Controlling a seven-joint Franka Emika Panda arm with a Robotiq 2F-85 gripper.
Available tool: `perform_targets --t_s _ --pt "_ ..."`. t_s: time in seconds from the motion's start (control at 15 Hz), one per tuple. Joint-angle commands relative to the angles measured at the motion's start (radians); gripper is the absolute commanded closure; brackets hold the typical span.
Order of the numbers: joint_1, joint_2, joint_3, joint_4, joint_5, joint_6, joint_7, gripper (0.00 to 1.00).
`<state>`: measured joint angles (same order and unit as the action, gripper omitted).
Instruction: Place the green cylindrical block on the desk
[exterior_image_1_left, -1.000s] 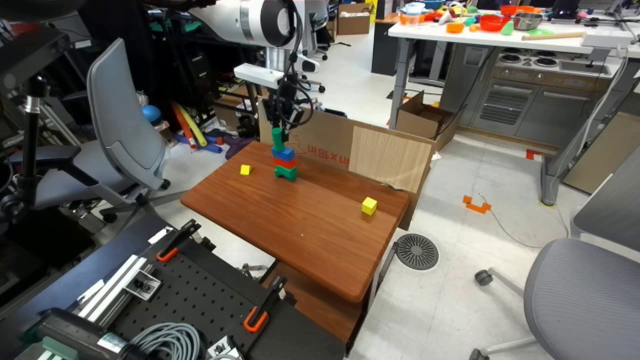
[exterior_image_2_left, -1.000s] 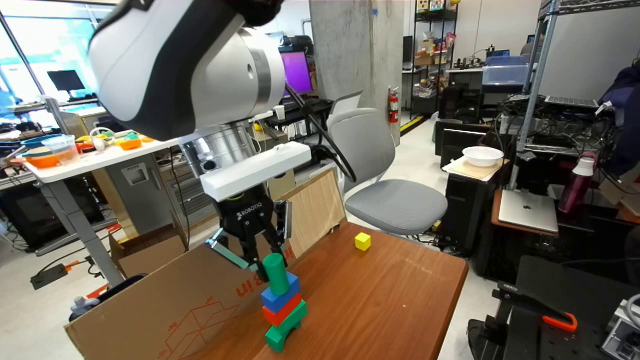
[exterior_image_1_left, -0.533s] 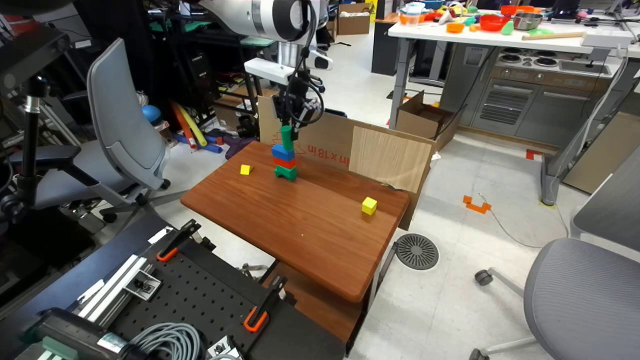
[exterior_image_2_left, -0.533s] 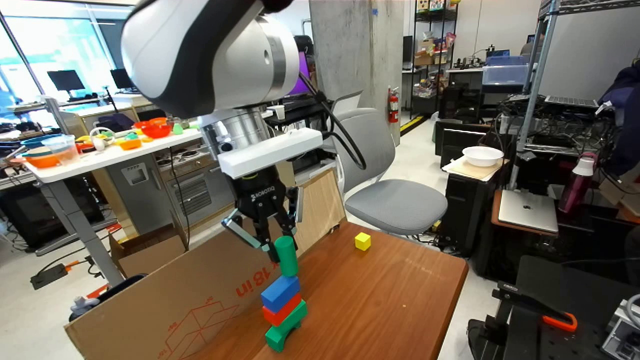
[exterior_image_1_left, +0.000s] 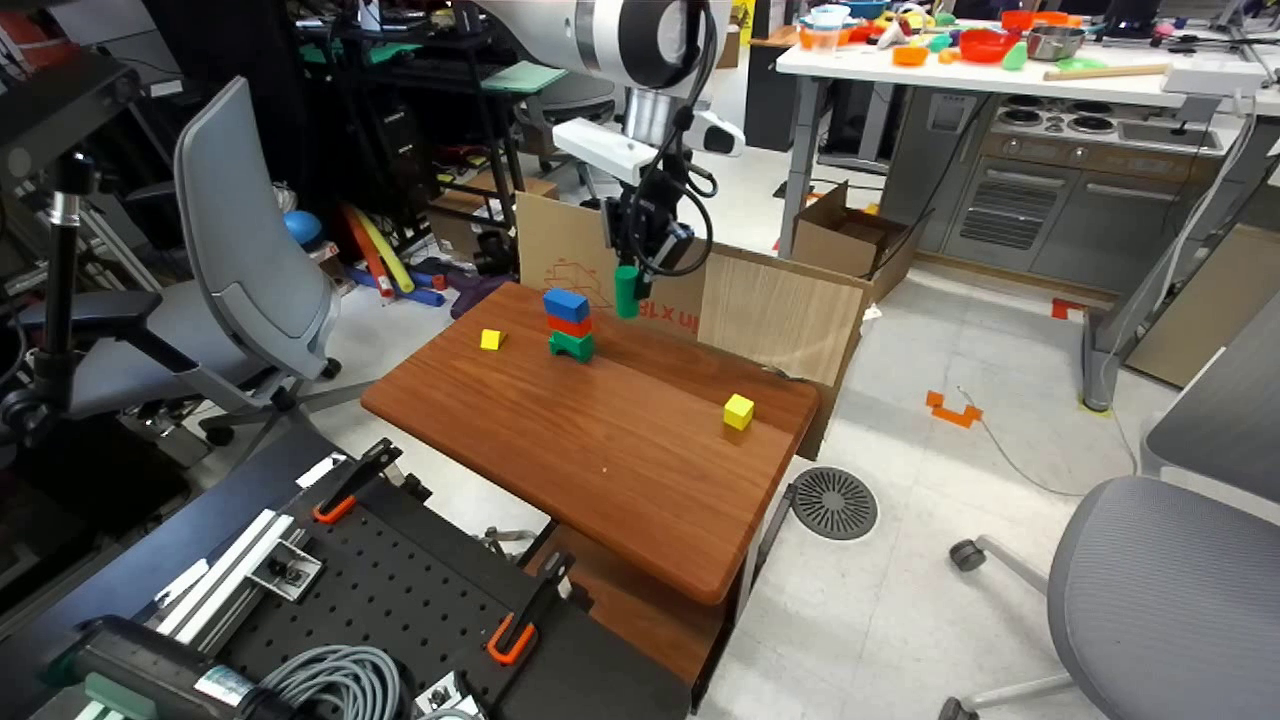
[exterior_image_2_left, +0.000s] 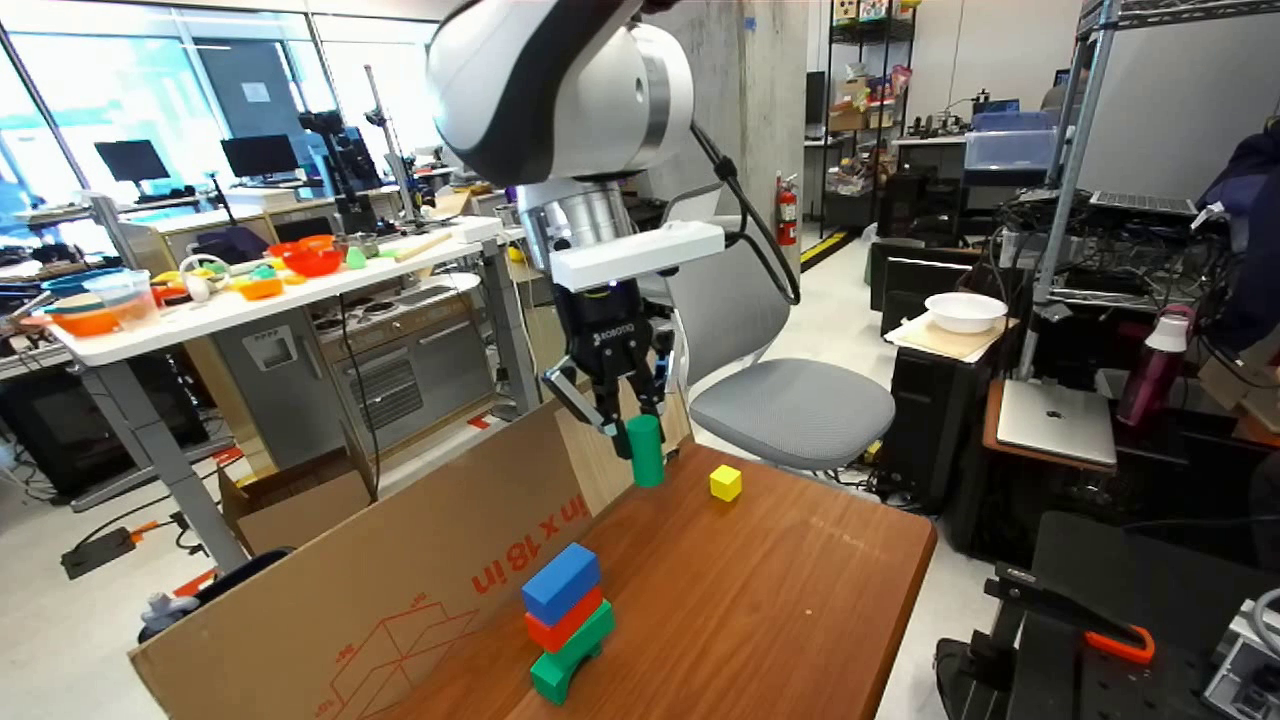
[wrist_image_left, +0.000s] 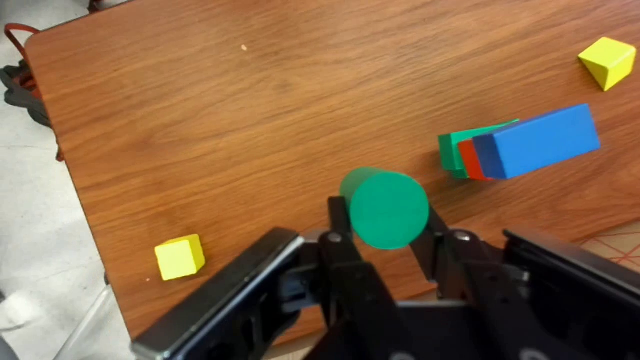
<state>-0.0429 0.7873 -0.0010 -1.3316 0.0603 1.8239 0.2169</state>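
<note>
The green cylindrical block is upright between the fingers of my gripper, also seen in an exterior view and the wrist view. The gripper is shut on it, a finger on each side, and holds it above the desk. The reddish-brown desk lies below; it also shows in the wrist view. To one side stands a stack: a blue block on a red block on a darker green arch block. The held block is apart from the stack.
A yellow cube sits near one end of the desk, and a yellow wedge near the other end, past the stack. A cardboard panel stands along the desk's edge beside the arm. A grey chair is beyond the desk.
The gripper has lifted the green cylindrical block off the blue block and carried it sideways, away from the stack, toward the yellow cube's end of the desk. The stack has not moved.
</note>
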Motion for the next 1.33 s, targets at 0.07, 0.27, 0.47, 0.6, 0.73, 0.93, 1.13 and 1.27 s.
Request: perform_targets --t_s 0.07,0.27,0.47,0.6,0.73,0.93,1.13,1.27 --pt "-0.049 0.016 -0.018 0.004 0.063 -0.01 -0.015 0.91" --pt "-0.05 0.045 -0.025 0.013 0.054 -0.008 -0.01 0.91" --pt "-0.035 0.081 -0.031 0.02 0.038 0.0 -0.003 0.91" --pt "-0.026 0.108 -0.034 0.028 0.029 0.005 0.001 0.91" --pt "-0.021 0.133 -0.038 0.037 0.025 0.005 0.004 0.91" --pt "-0.016 0.163 -0.048 0.056 0.017 0.004 0.008 0.91" --pt "-0.002 0.191 -0.064 0.076 -0.006 0.005 0.019 0.91" --pt "0.006 0.219 -0.07 0.099 -0.019 0.005 0.02 0.91"
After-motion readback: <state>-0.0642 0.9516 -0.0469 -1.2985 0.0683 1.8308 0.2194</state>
